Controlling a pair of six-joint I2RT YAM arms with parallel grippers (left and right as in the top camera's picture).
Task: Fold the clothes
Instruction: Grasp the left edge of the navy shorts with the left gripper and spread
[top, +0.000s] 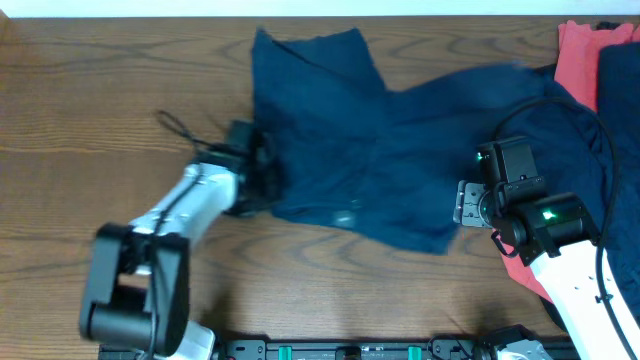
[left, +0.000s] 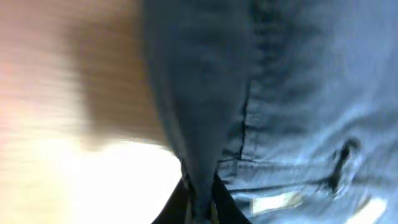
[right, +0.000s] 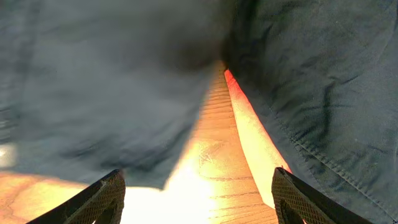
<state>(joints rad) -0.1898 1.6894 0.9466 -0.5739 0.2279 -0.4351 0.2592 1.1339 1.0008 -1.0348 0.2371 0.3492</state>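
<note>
Navy blue shorts (top: 340, 150) lie spread on the wooden table in the overhead view. My left gripper (top: 262, 178) is at their left edge and is shut on a pinched fold of the navy cloth (left: 202, 155); a seam and a buttonhole (left: 343, 155) show beside it. My right gripper (top: 470, 203) is open and empty well above the table at the shorts' right side, with navy cloth (right: 106, 87) ahead of its fingers (right: 196, 199). More navy clothes (top: 580, 140) and coral-red clothes (top: 578, 55) are piled at the far right.
Bare wooden table (top: 100, 100) stretches to the left and along the front edge (top: 330, 290). The right arm's cable runs over the pile of clothes at the right. A strip of coral-red cloth (right: 249, 137) lies under the navy garment in the right wrist view.
</note>
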